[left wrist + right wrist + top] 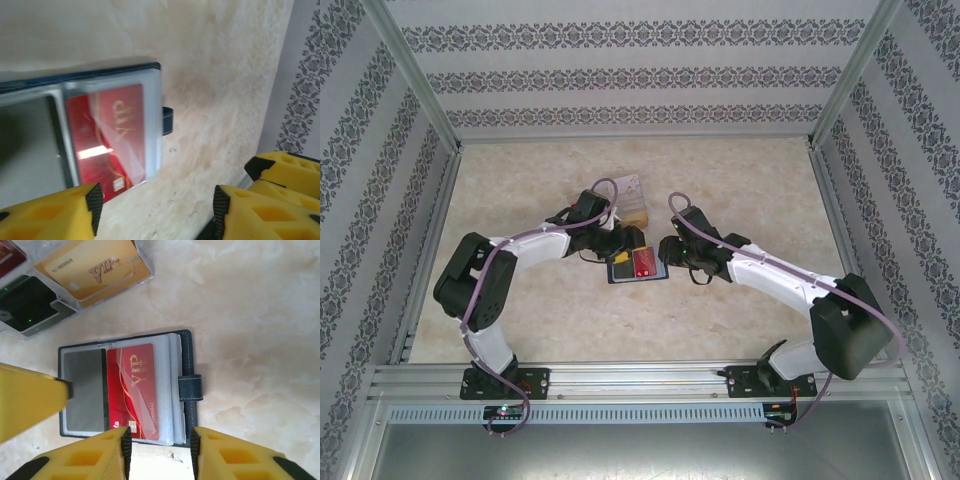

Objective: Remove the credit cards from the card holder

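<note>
The navy card holder (187, 360) lies open on the table, its closure tab (190, 387) on the right. A red VIP card (132, 390) sits in the right clear sleeve. The left sleeve (85, 390) looks grey, and I cannot tell if it holds a card. My right gripper (159, 445) hovers open over the holder's near edge, by the red card's lower corner. My left gripper (155, 210) is open above bare table beside the holder (100, 75) and red card (107, 135). One of its yellow fingers (30, 400) reaches the holder's left edge. From above, both grippers (620, 243) (668, 255) flank the holder (636, 266).
A clear plastic tray (145, 270) behind the holder carries an orange-gold card (92, 267), a black card (25, 302) and a dark red one (7, 255). It sits mid-table (628, 200). Patterned walls and metal rails enclose the marble tabletop (740, 190).
</note>
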`<state>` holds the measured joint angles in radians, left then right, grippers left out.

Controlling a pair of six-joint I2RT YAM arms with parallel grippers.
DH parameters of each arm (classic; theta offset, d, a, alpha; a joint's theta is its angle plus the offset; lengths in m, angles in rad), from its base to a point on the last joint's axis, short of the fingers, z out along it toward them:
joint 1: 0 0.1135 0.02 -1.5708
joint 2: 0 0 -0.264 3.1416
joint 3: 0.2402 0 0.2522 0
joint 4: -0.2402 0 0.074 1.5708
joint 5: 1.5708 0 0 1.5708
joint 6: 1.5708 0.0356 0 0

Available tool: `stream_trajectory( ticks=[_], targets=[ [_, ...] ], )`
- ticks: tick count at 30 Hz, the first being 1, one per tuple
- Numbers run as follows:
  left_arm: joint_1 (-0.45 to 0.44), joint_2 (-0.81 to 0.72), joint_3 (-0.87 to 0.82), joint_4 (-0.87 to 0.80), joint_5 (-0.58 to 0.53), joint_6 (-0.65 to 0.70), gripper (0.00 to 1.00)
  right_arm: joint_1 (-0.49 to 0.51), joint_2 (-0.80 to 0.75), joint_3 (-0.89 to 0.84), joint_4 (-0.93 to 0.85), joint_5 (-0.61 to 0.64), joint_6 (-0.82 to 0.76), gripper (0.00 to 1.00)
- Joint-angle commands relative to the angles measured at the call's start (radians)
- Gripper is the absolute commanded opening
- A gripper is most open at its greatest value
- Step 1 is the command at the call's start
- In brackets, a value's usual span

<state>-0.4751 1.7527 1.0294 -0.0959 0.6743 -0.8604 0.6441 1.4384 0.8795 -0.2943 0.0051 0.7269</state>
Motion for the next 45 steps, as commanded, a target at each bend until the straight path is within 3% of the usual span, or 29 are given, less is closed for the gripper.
stream_trajectory(
  ticks=[1, 6, 11, 37, 45],
  targets=[
    [0.011, -0.041, -0.028, -0.060, -0.079, 0.021, 0.57, 0.015, 0.060, 0.049, 0.007, -0.039, -0.015, 0.36],
    [0.012, -0.014, -0.057, -0.024, -0.062, -0.003, 0.45, 0.035, 0.158, 0.114, -0.012, -0.056, -0.017, 0.28],
    [0.008, 0.037, -0.053, 0.039, -0.007, -0.026, 0.39, 0.034, 0.232, 0.152, -0.025, -0.054, -0.007, 0.27],
    [-0.009, 0.152, -0.015, 0.090, 0.066, -0.051, 0.36, 0.009, 0.384, 0.164, -0.054, -0.090, 0.012, 0.27],
    [-0.008, 0.152, -0.006, 0.092, 0.082, -0.042, 0.31, 0.003, 0.389, 0.144, -0.052, -0.090, 0.020, 0.26]
  ],
)
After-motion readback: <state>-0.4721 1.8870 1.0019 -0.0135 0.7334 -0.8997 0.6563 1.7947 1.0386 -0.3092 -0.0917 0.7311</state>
